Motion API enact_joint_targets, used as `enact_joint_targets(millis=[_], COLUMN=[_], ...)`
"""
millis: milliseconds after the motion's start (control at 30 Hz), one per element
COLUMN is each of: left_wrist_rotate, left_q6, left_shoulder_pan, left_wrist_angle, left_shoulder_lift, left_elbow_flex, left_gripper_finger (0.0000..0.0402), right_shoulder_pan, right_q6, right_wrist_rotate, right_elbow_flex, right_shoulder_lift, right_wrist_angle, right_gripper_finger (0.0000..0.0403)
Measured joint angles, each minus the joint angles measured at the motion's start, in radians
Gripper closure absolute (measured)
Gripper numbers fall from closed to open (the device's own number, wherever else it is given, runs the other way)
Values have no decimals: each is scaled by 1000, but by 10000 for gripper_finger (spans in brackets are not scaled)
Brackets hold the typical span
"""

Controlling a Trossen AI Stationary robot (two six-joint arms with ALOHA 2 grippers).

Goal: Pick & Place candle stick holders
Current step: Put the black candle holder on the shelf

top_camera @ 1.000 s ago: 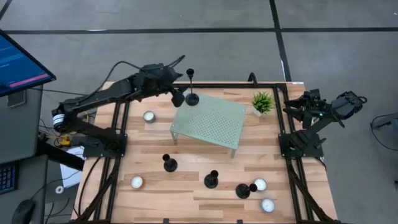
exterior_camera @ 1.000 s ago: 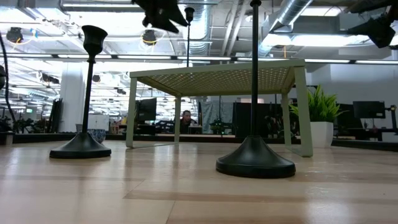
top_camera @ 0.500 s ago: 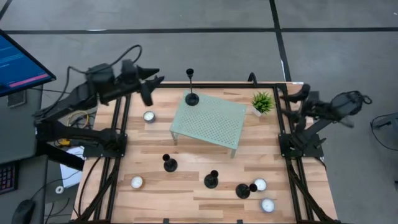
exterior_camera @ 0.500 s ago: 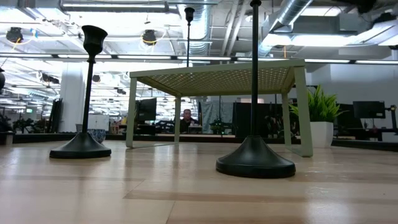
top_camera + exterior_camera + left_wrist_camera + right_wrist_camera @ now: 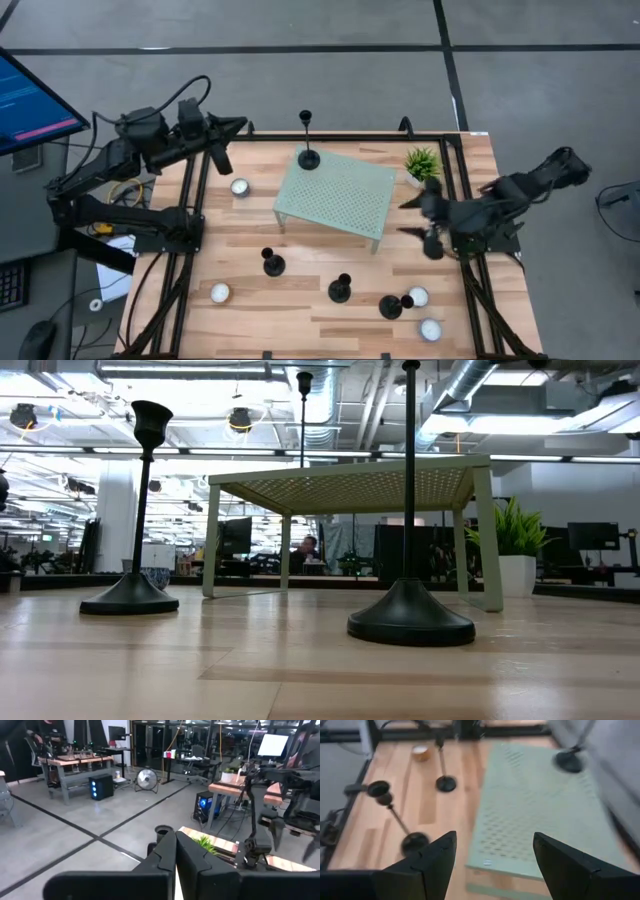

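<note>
Could topple a holder (image 5: 340, 289) on the worktop (image 5: 300, 325) if right tool (image 5: 424, 221), wide and empty, sweeps in low; left tool (image 5: 222, 158) pinched closed, empty.

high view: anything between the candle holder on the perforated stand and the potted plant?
Nothing stands between them. From the candle holder to the potted plant, only bare stand top, then bare wood, seen in the high view.
</note>
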Motion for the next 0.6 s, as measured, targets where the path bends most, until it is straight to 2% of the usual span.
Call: enact_joint_targets(millis=[133, 300, 433, 600], left_wrist_rotate=[0, 0, 0, 0], left_q6=[3, 3, 3, 5], left_shoulder_pan=[0, 0, 0, 0], left_wrist_angle=[0, -3, -4, -5], left_shoulder_lift=[-4, -11, -23, -46], left_elbow_flex=[0, 0, 0, 0], left_gripper_finger=[396, 398, 395, 397], right_shoulder_pan=[-90, -177, -197, -197], right_q6=[-23, -96, -165, -211], right_wrist_rotate=[-206, -395, -494, -543], right_elbow_flex=[34, 63, 90, 138], right_shoulder_lift=[118, 255, 356, 452], right_wrist_angle=[28, 67, 133, 151], right_gripper_finger=[147, 147, 147, 147])
